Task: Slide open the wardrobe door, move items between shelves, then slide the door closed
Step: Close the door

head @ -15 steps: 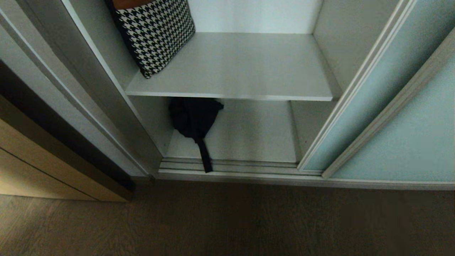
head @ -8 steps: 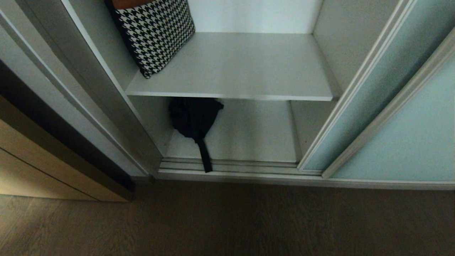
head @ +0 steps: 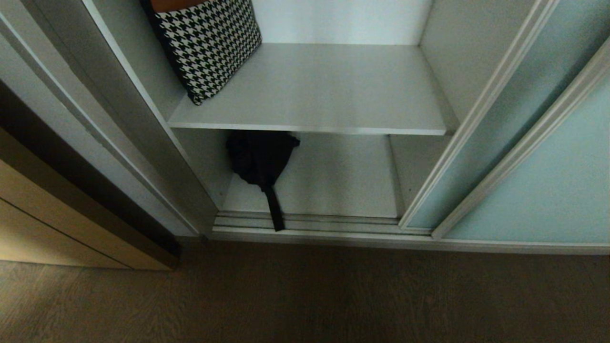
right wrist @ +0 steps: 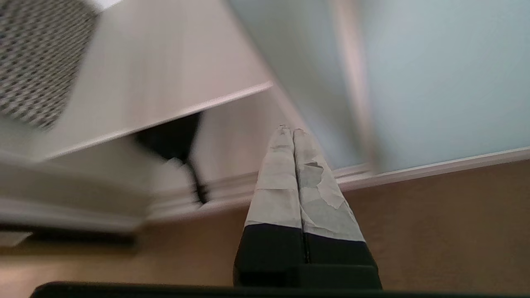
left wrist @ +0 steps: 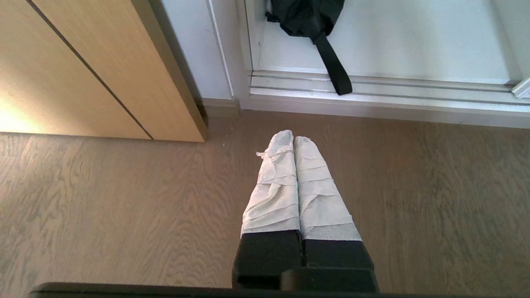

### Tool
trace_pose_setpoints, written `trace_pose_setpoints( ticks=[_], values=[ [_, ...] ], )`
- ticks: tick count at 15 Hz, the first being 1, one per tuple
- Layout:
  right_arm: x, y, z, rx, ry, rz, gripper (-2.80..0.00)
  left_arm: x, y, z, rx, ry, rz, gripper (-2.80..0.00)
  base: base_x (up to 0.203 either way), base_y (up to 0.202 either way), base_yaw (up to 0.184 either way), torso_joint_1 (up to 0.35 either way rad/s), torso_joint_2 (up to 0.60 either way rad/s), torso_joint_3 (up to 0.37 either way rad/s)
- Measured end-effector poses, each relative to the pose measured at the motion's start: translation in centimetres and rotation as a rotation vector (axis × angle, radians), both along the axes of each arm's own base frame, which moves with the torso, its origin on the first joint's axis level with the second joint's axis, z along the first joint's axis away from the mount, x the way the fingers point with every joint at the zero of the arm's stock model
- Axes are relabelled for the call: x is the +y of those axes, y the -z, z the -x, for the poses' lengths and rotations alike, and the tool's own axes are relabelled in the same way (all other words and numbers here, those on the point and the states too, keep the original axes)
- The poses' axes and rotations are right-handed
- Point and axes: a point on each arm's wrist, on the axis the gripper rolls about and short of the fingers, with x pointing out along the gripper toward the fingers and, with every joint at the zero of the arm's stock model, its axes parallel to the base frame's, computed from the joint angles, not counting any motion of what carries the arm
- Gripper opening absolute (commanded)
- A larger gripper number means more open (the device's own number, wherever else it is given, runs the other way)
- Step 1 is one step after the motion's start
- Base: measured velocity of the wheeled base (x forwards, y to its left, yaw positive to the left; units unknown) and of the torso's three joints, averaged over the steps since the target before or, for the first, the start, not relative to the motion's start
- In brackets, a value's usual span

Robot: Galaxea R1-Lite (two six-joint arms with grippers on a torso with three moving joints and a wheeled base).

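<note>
The frosted pale blue-green sliding wardrobe door (head: pixel 481 143) stands slid to the right, so the wardrobe is open. A black-and-white houndstooth bag (head: pixel 207 45) leans at the left of the upper shelf (head: pixel 324 90). Under it, a black fabric pouch bag (head: pixel 259 157) lies on the lower shelf (head: pixel 343 181), its strap (left wrist: pixel 335 70) hanging over the floor track. Neither arm shows in the head view. My left gripper (left wrist: pixel 294 138) hangs shut and empty over the wooden floor. My right gripper (right wrist: pixel 290 129) is shut and empty, pointing at the wardrobe's lower right corner beside the door (right wrist: pixel 434 82).
A tan wooden cabinet front (head: pixel 52 228) stands to the left of the wardrobe. The ribbed silver floor track (head: pixel 310 224) runs along the wardrobe's threshold. Brown wooden floor (head: pixel 333 295) lies in front.
The head view shows no change: bags, shelves and door stay as they were, and no arm enters it.
</note>
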Motion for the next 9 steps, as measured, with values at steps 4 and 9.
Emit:
trace_pose_setpoints(
  ticks=[4,9],
  values=[
    [-1.8,0.3,-2.8,-0.052,-0.016,-0.114,-2.80,0.0,0.0,0.0,0.001,0.000,0.000,-2.80,0.000,0.000,0.000,0.000,0.00,0.000],
    [-3.9,1.1,-5.9,-0.093,-0.011,-0.151,-2.80,0.0,0.0,0.0,0.000,0.000,0.000,-2.80,0.000,0.000,0.000,0.000,0.00,0.000]
  ],
)
